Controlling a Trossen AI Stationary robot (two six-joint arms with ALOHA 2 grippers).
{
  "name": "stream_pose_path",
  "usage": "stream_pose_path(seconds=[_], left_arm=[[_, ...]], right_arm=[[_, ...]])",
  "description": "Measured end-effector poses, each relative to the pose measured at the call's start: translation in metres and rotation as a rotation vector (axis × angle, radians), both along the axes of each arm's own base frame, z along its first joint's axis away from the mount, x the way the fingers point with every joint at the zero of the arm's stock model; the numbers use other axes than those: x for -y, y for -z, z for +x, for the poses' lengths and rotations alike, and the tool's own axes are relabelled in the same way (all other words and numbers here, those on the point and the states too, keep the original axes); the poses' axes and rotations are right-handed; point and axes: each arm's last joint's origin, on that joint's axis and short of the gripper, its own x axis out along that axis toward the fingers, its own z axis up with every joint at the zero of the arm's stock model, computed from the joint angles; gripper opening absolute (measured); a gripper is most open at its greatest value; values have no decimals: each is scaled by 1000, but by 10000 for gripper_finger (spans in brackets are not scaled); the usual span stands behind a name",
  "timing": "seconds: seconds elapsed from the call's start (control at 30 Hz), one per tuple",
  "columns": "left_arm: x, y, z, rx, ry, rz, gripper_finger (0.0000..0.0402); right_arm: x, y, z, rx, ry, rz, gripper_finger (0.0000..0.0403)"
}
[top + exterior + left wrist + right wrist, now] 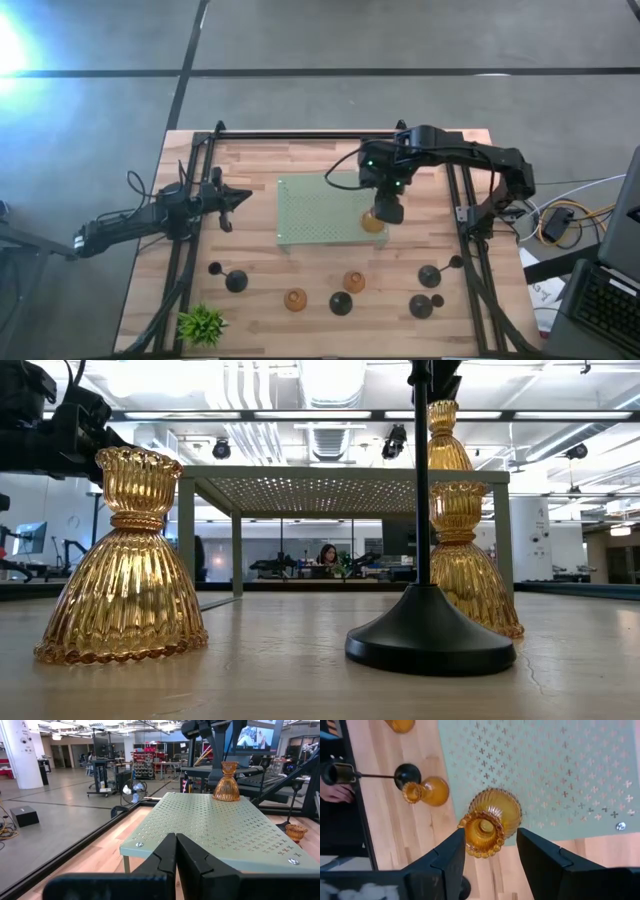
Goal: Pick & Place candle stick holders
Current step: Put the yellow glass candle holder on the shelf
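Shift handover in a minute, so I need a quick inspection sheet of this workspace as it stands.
Surface: wooden table carrying a pale green perforated platform.
Job's things: one amber holder upright on the platform's corner; two amber holders and four black holders on the wood in front.
Clutter: small green plant at the front corner.
Grippers: right gripper open above the amber holder on the platform; left gripper shut, waiting beside the platform.
Cables: bundle off the table's right side.
Surroundings: open workshop floor; a person seated far behind.
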Motion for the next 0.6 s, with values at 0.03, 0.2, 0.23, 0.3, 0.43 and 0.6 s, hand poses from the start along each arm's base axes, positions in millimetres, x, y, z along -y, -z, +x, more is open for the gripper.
stream_pose_path(seconds=[0.03,0.2,0.23,0.3,0.43,0.6], left_arm=[[0,0,0,0,0,0,14],[0,0,0,0,0,0,14],[0,0,0,0,0,0,14],[0,0,0,0,0,0,14],[0,0,0,0,0,0,14],[0,0,0,0,0,0,14]], right_arm=[[0,-2,-1,14,0,-2,169],[-8,-12,1,132,-41,31,160],[-12,-15,1,163,-59,48,157],[-21,-22,1,235,-97,70,151],[-47,-32,-2,297,-147,90,137],[-93,-27,-7,275,-215,-25,126]])
